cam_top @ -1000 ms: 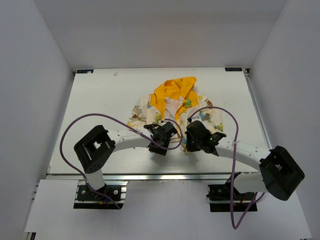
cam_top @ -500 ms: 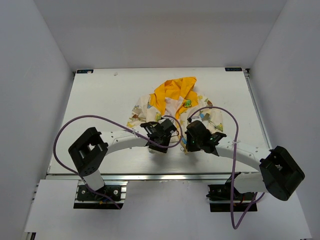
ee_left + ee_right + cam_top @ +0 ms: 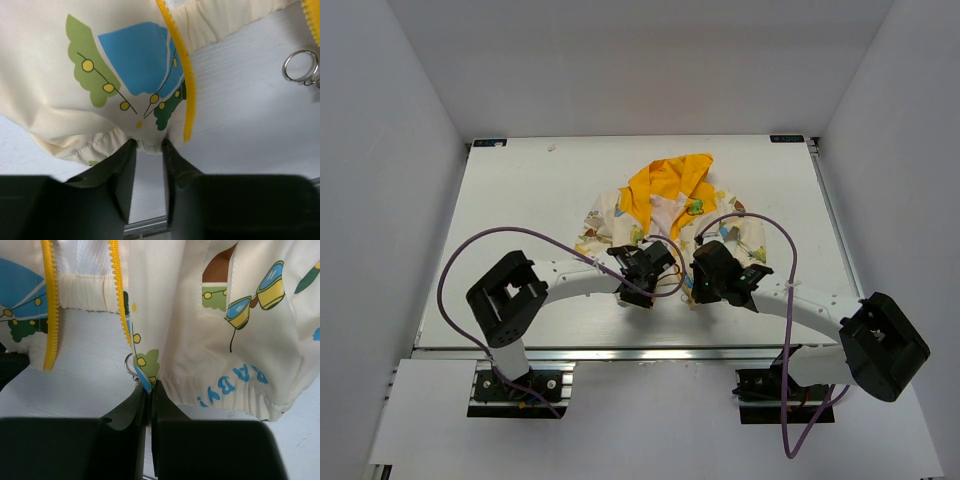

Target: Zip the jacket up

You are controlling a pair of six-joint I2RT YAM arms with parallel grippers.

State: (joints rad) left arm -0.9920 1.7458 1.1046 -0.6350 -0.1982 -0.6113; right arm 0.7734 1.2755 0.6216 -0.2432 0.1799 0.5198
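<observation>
From above, the jacket (image 3: pixel 665 205) lies in the middle of the tabletop (image 3: pixel 520 200), hood toward the far edge and hem toward the near edge. The left gripper (image 3: pixel 655 258) and right gripper (image 3: pixel 705 270) sit close together at that hem. Their wrists are the likeliest things to bump if either swings inward. A purple cable (image 3: pixel 750 222) arches over the right-hand sleeve and could drag the cloth. There is bare room toward both side edges, and little toward the far edge or the near edge.

From the left wrist, the fingers (image 3: pixel 122 170) stand apart with a strip of tabletop showing between them. The gathered hem (image 3: pixel 145 145) is bunched at their tips, loose rather than clamped by the look of it. The row of yellow teeth (image 3: pixel 180 65) ends just beside them. If they close off the mark, they may catch only elastic and leave this zipper end free to wander.

From the right wrist, the fingers (image 3: pixel 130 410) are pressed together, pinching the bottom corner of the other front panel. A metal ring (image 3: pixel 130 364) hangs just beside the tips. The two tooth rows lie apart with tabletop between them. A hard sideways pull could slip the thin cloth out or skew the ends, so they meet unevenly.
</observation>
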